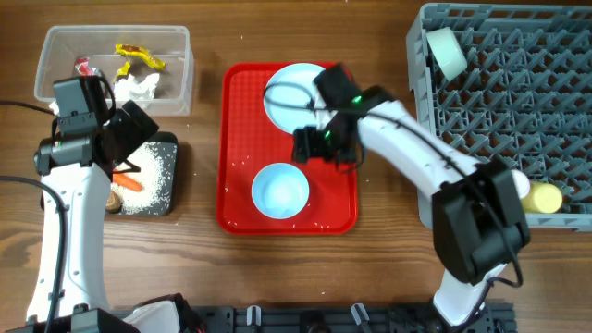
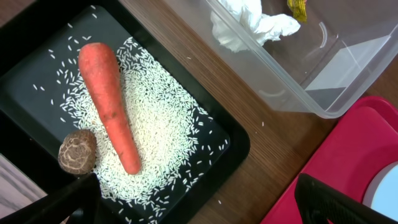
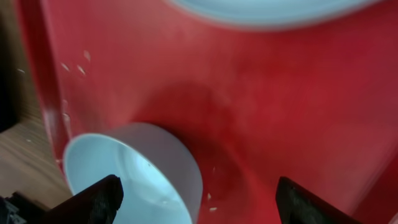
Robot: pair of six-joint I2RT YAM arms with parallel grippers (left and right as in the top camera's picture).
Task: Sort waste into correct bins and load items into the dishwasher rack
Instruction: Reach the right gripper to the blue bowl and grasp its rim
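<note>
Left end effector (image 2: pixel 199 208) hangs wide open above the black tray (image 2: pixel 233 143) of carrot (image 2: pixel 109 102), rice (image 2: pixel 161 124) and a brown lump (image 2: pixel 78 151). Right end effector (image 3: pixel 199 202), jaws apart and empty, hovers over the red tray (image 3: pixel 261 93) near a blue bowl (image 3: pixel 155 162).

No legible text, label, brand or number anywhere.

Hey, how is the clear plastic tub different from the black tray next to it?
The clear tub is see-through with tall walls; the black tray is opaque and shallow. The tub holds crumpled tissue and a yellow wrapper; the tray holds rice, a carrot and a brown lump. Both are rectangular and sit on the wooden table, left of the red tray.
</note>
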